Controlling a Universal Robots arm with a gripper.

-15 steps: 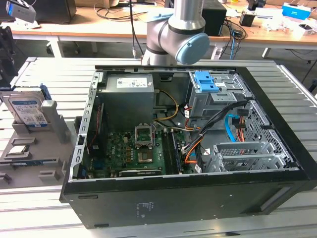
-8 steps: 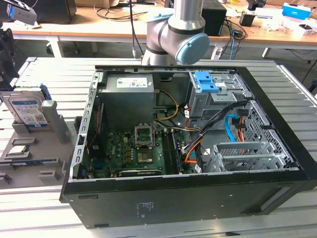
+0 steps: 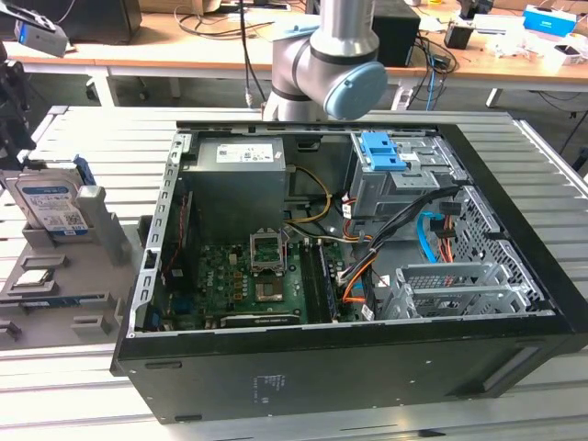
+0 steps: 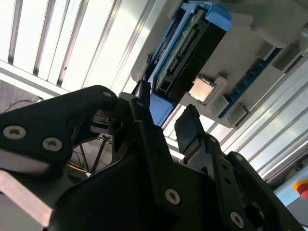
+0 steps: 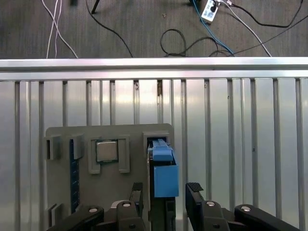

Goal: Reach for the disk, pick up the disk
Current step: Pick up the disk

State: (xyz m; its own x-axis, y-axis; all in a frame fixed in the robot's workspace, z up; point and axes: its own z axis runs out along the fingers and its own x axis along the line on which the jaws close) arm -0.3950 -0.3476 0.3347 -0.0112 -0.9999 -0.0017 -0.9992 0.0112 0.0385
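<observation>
Robotics lab or electronics workshop. Landmark: open computer case (image 3: 349, 377), motherboard (image 3: 253, 280) and wiring exposed, on slatted aluminium table (image 3: 83, 404). Behind case: robot arm (image 3: 326, 64), wooden benches (image 3: 165, 53) strewn with cables (image 3: 207, 23). Beside case, at exterior view's left: grey parts fixture (image 3: 55, 308). Farther from case, past table edge: dark floor (image 5: 120, 29), loose cords (image 5: 183, 38), power strip (image 5: 210, 9).

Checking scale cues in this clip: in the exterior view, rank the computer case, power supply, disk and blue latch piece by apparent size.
Largest to smallest:
1. computer case
2. power supply
3. disk
4. blue latch piece
The middle two are the closest call, but the power supply clearly looks bigger.
</observation>
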